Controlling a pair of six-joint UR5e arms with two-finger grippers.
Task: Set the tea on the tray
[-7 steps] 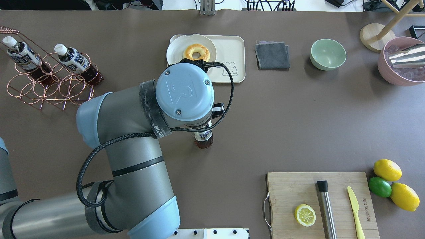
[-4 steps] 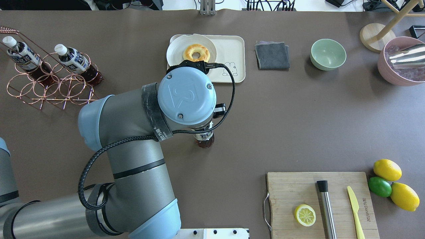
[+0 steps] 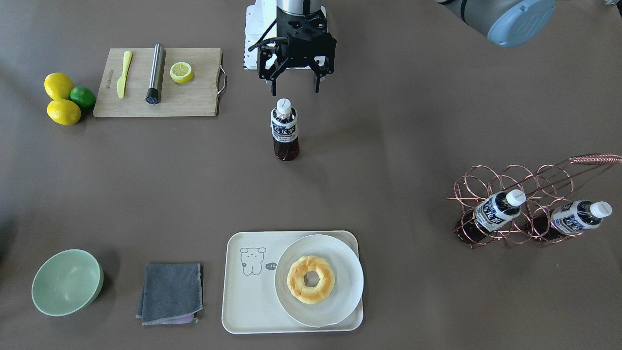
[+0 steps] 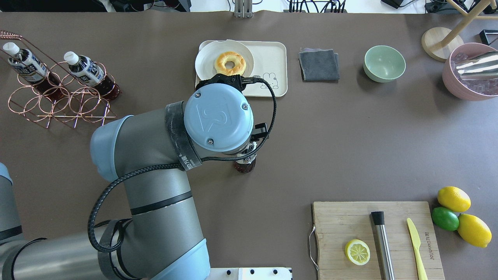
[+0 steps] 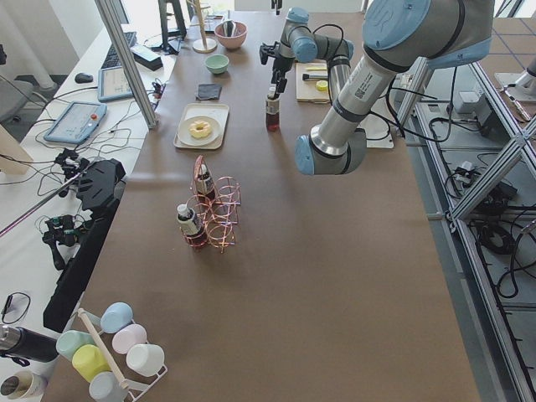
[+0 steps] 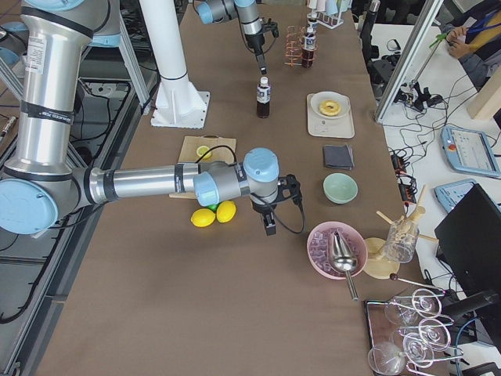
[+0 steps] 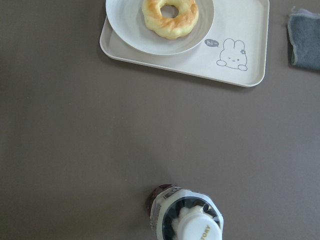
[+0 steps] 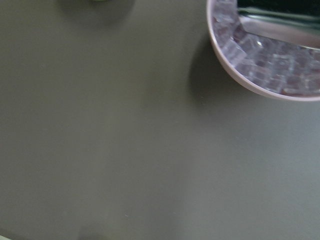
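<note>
Our left gripper [image 3: 294, 91] spread wide just above the standing tea [image 3: 285, 131], tray [image 3: 248, 297] well apart, our right gripper [image 6: 270, 226] open too

A broad table [image 4: 350, 136] under a matte brown cover filled the workspace. Along one long side ran a white desk [image 5: 50, 167] that carried a tablet [image 5: 71, 121] and stood behind a slanted aluminium post [image 5: 127, 63]. Along the other side lay a grey floor [image 5: 502, 335], where black cables [image 5: 496, 239] coiled among more frame legs. The light was even and the shadows were soft.
</note>
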